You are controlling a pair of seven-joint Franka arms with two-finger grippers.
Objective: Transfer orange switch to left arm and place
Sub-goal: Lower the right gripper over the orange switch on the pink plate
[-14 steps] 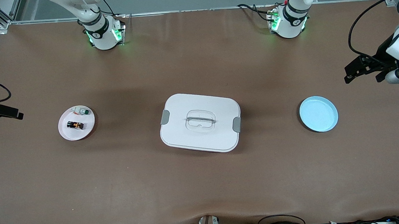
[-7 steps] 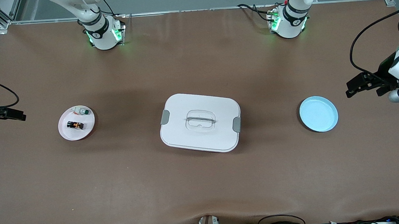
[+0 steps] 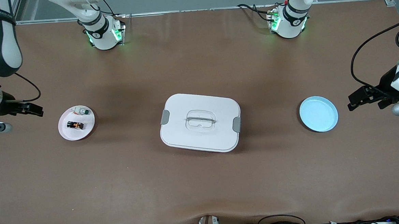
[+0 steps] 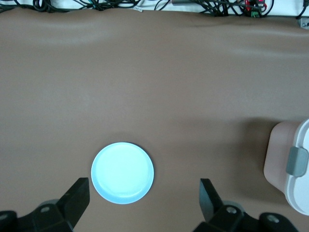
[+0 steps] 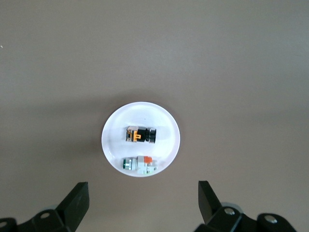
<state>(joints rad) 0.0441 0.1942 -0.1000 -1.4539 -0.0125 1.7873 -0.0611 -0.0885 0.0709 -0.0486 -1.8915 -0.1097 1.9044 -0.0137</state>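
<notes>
The orange switch [image 3: 75, 125] [image 5: 140, 135], black with orange marks, lies on its side on a small pale pink plate [image 3: 67, 134] [image 5: 110, 145] toward the right arm's end of the table. My right gripper [image 3: 37, 111] [image 5: 143, 189] hangs open and empty over the table just beside that plate. The white box [image 3: 200, 122] [image 4: 295, 176] with grey latches stands mid-table. My left gripper [image 3: 353, 102] [image 4: 144, 182] hovers open and empty over the table beside a light blue plate [image 3: 318, 114] [image 4: 122, 172] at the left arm's end.
A white-silver switch with a green cap [image 3: 82, 112] [image 5: 139, 165] shares the pink plate with the orange one. Cables [image 3: 280, 223] run along the table edge nearest the front camera. Brown tabletop lies bare between the plates and the box.
The right gripper has come in from the table's end toward the pink plate. The left gripper has shifted to a spot beside the blue plate. Both stayed open; nothing on the table moved.
</notes>
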